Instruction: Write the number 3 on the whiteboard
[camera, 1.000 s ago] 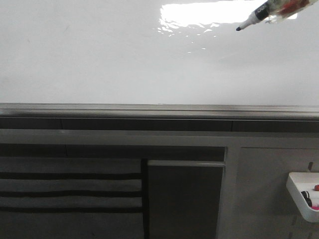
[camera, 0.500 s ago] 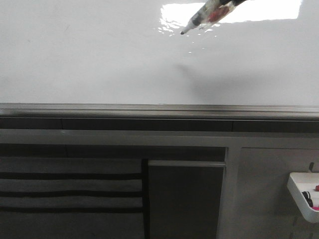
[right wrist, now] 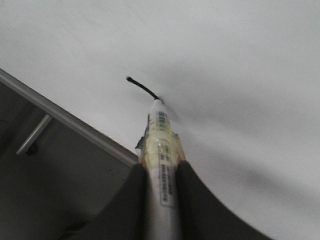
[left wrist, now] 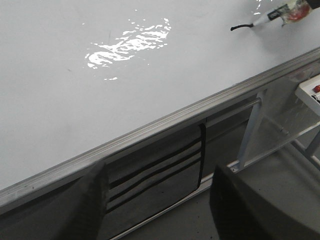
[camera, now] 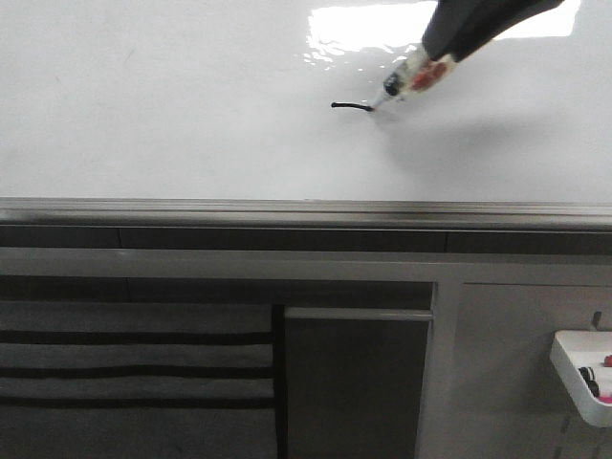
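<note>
The whiteboard fills the far half of the front view: a glossy white flat surface with a bright patch of glare at its far right and a grey metal edge strip running along its near side. In the left wrist view the same board shows a second, speckled patch of glare and the strip crossing at a slant. Below the strip, nearer the robot, stands a grey frame with a dark panel in the middle and a dark striped panel to its left.

The right arm reaches in from the far right corner of the front view. The right gripper has its two dark fingers closed narrowly on a marker, one on each side of the barrel. The marker is pale, with yellowish tape and a barcode label around it, and slants down toward the left so that its tip rests on the board.

At the near right edge sits a small white tray holding a few small dark and red items too small to name.

Of the number 3, only a short, thin black stroke shows, right of the board's middle and running leftward from the marker tip with a slight curve; it also appears in the left wrist view and the right wrist view.

The left gripper shows only as two blurred dark shapes at the edge of its own view, set apart from each other with nothing between them.
</note>
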Tool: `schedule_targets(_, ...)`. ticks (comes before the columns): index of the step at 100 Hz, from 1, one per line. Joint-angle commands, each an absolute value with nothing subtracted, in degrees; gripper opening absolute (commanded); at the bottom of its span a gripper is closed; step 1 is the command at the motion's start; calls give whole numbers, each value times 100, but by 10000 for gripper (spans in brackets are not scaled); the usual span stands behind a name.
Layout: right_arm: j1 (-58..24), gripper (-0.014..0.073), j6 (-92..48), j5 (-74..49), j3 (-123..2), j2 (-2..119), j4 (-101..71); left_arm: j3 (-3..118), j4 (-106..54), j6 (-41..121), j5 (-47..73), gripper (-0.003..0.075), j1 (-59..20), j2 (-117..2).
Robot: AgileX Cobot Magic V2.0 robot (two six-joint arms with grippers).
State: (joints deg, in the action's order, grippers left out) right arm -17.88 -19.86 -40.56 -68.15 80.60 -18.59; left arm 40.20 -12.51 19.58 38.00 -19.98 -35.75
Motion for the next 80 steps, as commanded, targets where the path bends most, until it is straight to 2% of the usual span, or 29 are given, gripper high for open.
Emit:
schedule_targets(1,-1732,-5,-1949,-4122,-6874,7908,-1766,4182,-1362,1903,3385,412,-1977,-3587)
schedule_targets(21,-2213,-5,-1949,-3001,-6815,8201,-1726,4182,-1362,1903,3379,412,-1977,-3587)
schedule_targets(48,-1738,-5,-1949,-4439,-6729,8012,-1661,4182,-1295,1914,3379,412,-1977,-3587)
schedule_targets(72,-2548,-5,-1992,-2872,-6736,8444,-1972,4182,-1243,1914,3247,412,-1977,-3587)
schedule_targets(80,-2669,-5,-1992,-2967,-7081,8575,-2030,4182,-1243,1914,3195,412,-1977,-3587)
